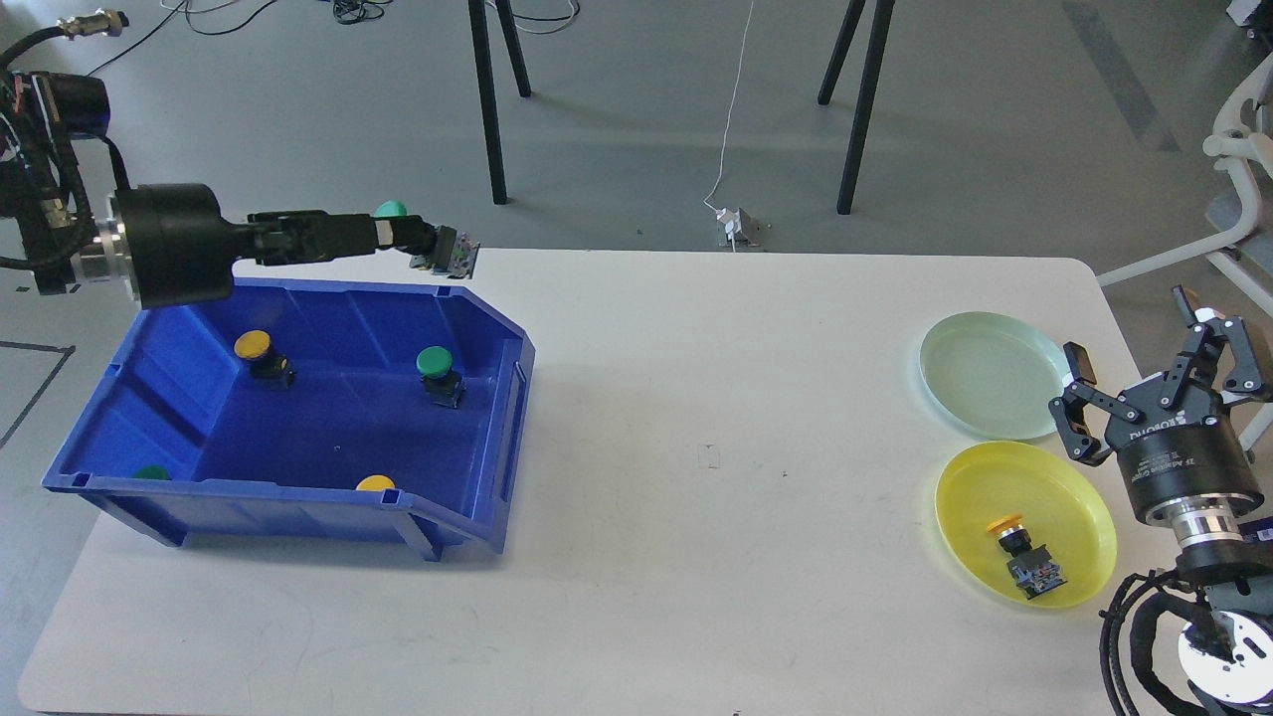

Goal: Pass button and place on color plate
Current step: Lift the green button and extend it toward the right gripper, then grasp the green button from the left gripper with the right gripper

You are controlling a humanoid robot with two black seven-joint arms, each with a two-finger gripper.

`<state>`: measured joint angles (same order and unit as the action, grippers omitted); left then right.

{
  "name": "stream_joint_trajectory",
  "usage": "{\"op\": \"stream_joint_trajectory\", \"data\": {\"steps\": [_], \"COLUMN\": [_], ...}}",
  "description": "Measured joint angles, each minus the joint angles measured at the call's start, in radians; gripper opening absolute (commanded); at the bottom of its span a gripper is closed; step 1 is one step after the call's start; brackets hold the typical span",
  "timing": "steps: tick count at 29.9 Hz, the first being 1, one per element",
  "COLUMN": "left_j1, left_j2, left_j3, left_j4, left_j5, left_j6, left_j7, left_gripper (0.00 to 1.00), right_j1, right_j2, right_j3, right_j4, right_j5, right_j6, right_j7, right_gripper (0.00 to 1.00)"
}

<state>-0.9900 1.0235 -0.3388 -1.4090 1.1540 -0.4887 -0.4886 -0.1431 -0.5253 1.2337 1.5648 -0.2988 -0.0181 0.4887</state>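
My left gripper [383, 237] is shut on a green-capped button [418, 237] and holds it high above the far rim of the blue bin [477, 328]. In the bin lie a green button [436, 373], a yellow button [259, 354], another yellow cap [375, 484] and a green cap [151, 473] near the front wall. My right gripper [1154, 373] is open and empty at the table's right edge, beside a pale green plate [985, 373] and a yellow plate [1074, 497]. A yellow-capped button [1022, 557] lies on the yellow plate.
The white table [716, 447] spans the view between bin and plates. Black stand legs [487, 99] and a white cable with plug [734, 224] are on the floor behind. A white chair [1238, 179] stands at the far right.
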Motion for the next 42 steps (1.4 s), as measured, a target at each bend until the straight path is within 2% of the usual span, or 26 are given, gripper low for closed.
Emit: {"op": "stream_joint_trajectory", "data": {"steps": [4,8,16,25,32,42], "left_j1": [0.002,0.01,0.059,0.067,0.064,0.062], "left_j2": [-0.14,-0.315,-0.52,-0.554,-0.556,-0.557], "left_j3": [-0.022,-0.027,-0.019,-0.017,-0.017,-0.017], "left_j4": [0.006,0.081,0.215,0.236,0.239,0.243], "left_j5": [-0.18,-0.342,-0.379,-0.38,-0.381,-0.387], "left_j6": [0.0,0.0,0.0,0.0,0.0,0.0], "left_j7": [0.0,0.0,0.0,0.0,0.0,0.0], "left_gripper": [0.03,0.03,0.03,0.03,0.03,0.03], "right_j1": [0.033,0.129,0.312,0.551,0.632,0.702], "right_j2": [-0.02,-0.027,-0.01,0.016,0.085,0.103], "right_j3": [-0.018,-0.084,-0.296,-0.576,-0.633,-0.692], "right_j4": [0.002,0.002,-0.01,-0.04,-0.081,-0.086], "right_j5": [-0.017,-0.055,-0.079,-0.119,-0.143,-0.137], "right_j6": [0.001,0.002,0.0,-0.005,-0.008,-0.004], "right_j7": [0.0,0.0,0.0,0.0,0.0,0.0], "right_gripper": [0.97,0.97,0.97,0.97,0.96,0.94]}}
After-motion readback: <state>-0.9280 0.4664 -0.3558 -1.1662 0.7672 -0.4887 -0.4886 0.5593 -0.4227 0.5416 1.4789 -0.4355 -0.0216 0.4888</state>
